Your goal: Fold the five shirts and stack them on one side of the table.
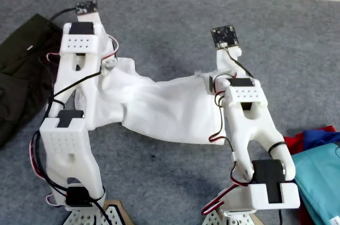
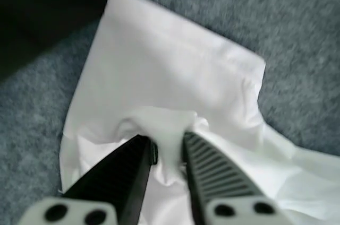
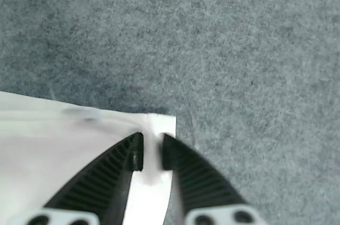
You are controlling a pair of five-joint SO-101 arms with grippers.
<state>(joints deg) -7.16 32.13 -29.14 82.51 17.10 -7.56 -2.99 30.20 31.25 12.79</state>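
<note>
L hand [image 2: 168,144] pinches white shirt [image 2: 175,71] | R hand [image 3: 152,144] pinches its corner

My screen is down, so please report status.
Left gripper shut on white shirt. Right gripper shut on its corner. Shirt spread between them. Dark shirt, coloured pile lie aside.

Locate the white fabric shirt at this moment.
In the high view the white fabric shirt lies mid-table, stretched between the two arms, with the left tool and the right tool each pinching one end.
</note>
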